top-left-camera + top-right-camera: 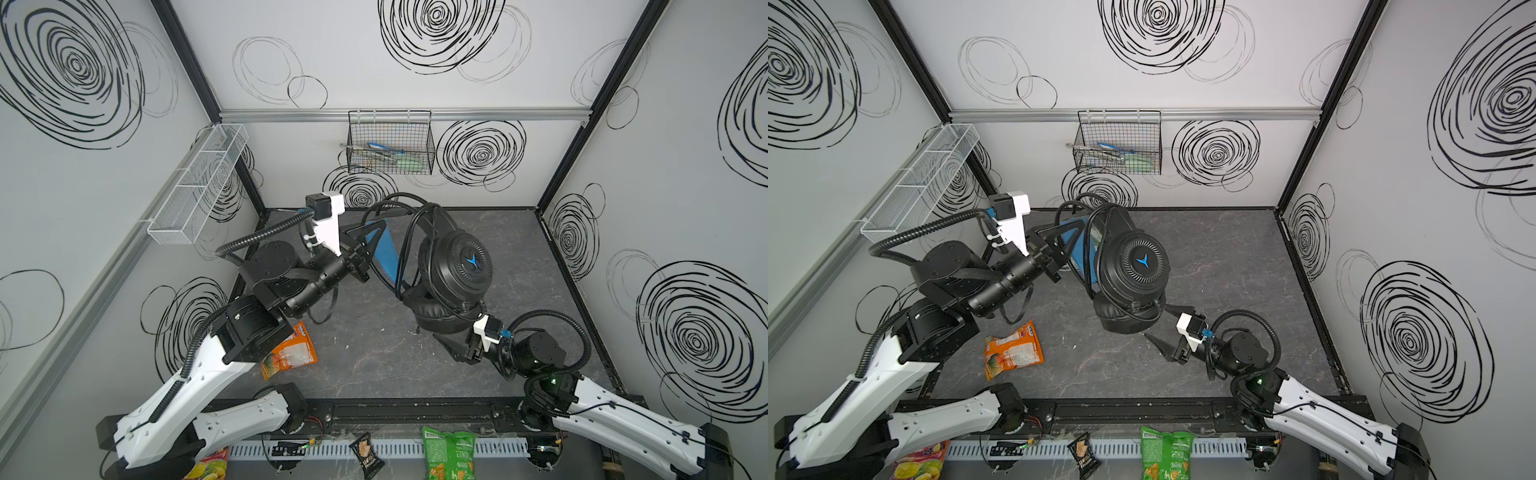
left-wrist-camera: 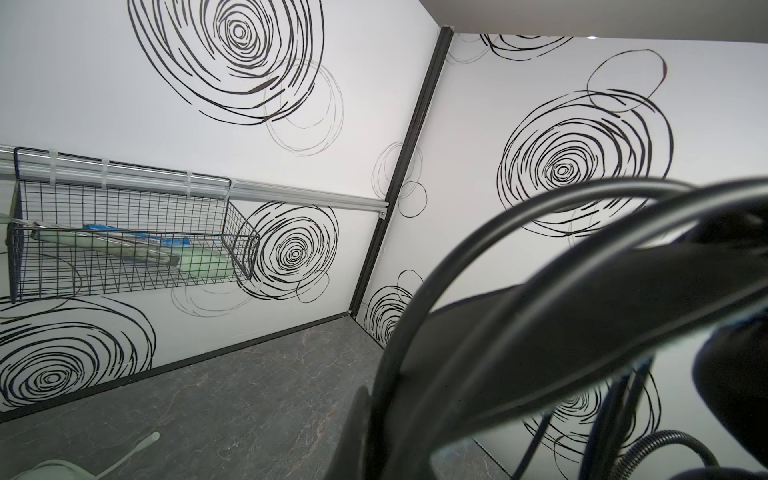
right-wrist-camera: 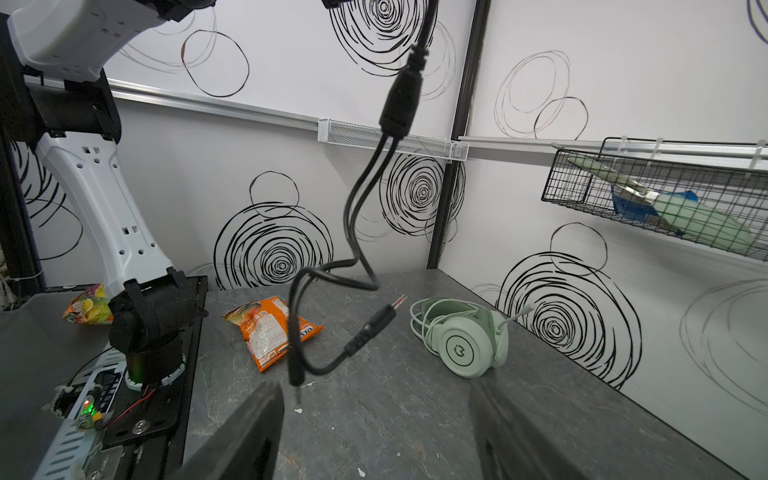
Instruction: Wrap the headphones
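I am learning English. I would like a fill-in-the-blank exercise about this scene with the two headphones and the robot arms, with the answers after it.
1. The left pincer holds the black headphones by their blue-lined ___.
2. The right pincer is ___, gripping nothing.
3. The other headphones, lying on the table, are ___ in colour.
4. The hanging black cable ends in ___ plugs.

Answers: headband; open; mint-green; two.

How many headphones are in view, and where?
2. The black headphones hang in the air, held by the left hand. The mint-green headphones lie on the table near the back wall, hidden in both top views.
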### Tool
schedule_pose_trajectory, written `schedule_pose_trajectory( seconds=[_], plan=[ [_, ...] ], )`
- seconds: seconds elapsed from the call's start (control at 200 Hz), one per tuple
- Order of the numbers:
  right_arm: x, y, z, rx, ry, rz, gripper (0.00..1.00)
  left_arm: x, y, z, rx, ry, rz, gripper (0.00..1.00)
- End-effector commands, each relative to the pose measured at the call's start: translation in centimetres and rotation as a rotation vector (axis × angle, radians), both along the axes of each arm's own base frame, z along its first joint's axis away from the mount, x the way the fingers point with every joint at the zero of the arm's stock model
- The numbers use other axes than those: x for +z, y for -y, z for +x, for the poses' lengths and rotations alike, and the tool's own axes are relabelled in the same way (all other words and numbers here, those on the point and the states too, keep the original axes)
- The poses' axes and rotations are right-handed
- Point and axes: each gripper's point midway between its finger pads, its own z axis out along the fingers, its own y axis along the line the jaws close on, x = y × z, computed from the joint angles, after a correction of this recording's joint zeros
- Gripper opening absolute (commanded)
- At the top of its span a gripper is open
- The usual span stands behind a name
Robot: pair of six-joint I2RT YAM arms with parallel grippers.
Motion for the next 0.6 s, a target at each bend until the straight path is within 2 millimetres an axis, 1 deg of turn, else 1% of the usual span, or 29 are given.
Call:
schedule_pose_trajectory(
  seconds=[0.0, 0.085, 0.225, 0.36, 0.45, 0.595],
  plan=[
    [0.1, 0.2, -0.2, -0.001, 0.000, 0.015, 0.75, 3.6, -1.9, -0.9, 0.022, 0.066, -0.127, 0.00],
    [0.4, -0.1, -0.5, 0.025, 0.007, 0.023, 0.75, 3.4, -1.8, -0.8, 0.027, 0.065, -0.126, 0.00],
    [0.2, -0.8, -0.7, 0.050, 0.002, 0.023, 0.75, 3.3, -1.7, -0.6, 0.031, 0.061, -0.128, 0.00],
    [0.6, -1.1, 0.0, 0.012, -0.004, 0.030, 0.74, 3.2, -1.5, -0.5, 0.024, 0.059, -0.128, 0.00],
    [0.8, -0.8, 0.7, -0.048, -0.007, 0.040, 0.73, 3.1, -1.4, -0.4, 0.024, 0.055, -0.129, 0.00],
    [1.2, -0.4, 0.6, -0.081, 0.008, 0.061, 0.73, 3.0, -1.4, -0.4, 0.023, 0.052, -0.132, 0.00]
  ],
)
